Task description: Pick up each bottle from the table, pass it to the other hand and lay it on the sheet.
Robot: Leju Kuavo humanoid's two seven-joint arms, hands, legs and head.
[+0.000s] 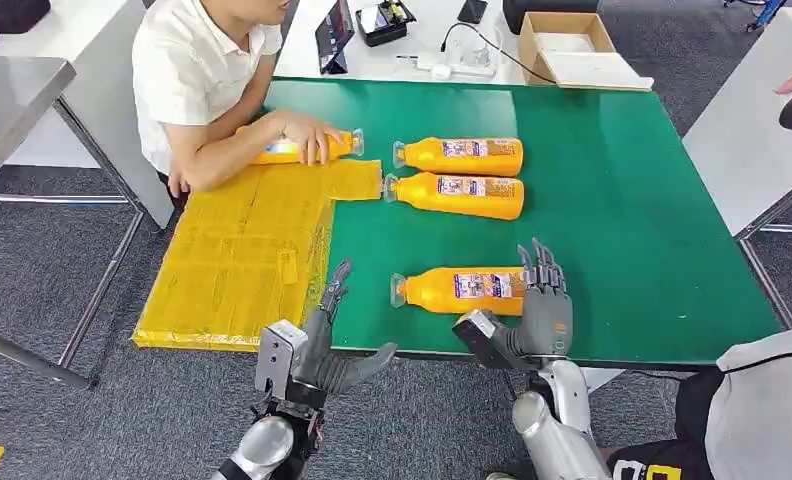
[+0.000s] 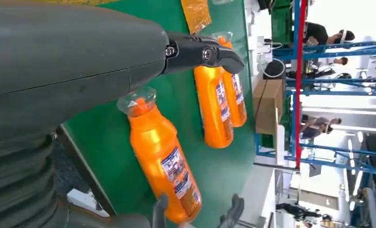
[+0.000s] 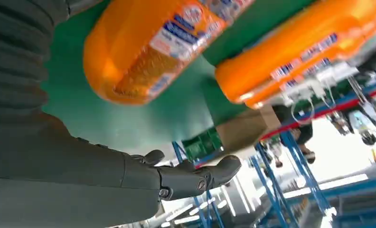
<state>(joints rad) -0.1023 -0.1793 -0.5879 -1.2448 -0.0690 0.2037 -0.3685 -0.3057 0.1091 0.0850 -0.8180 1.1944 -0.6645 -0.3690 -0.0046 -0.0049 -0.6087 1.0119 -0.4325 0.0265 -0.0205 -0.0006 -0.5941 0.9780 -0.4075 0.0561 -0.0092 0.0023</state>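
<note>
— Head view first: nearest bottle [image 1: 460, 288] lies on the green table [image 1: 622, 200], the right hand [image 1: 542, 300] at its base, fingers apart, empty. The left hand [image 1: 322, 345] is spread beside the sheet [image 1: 242, 260].

— Left wrist view?

— Neck and cap [image 2: 137, 100] face that hand.

— Right wrist view?

— Smooth, rigid-looking plastic, likely full and heavy; I'd grip the labelled waist [image 3: 176, 42].

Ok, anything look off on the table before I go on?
Nothing spilled or damaged. One oddity: a person's hand rests on the bottle on the sheet. The yellow sheet overhangs the table edge.
</note>
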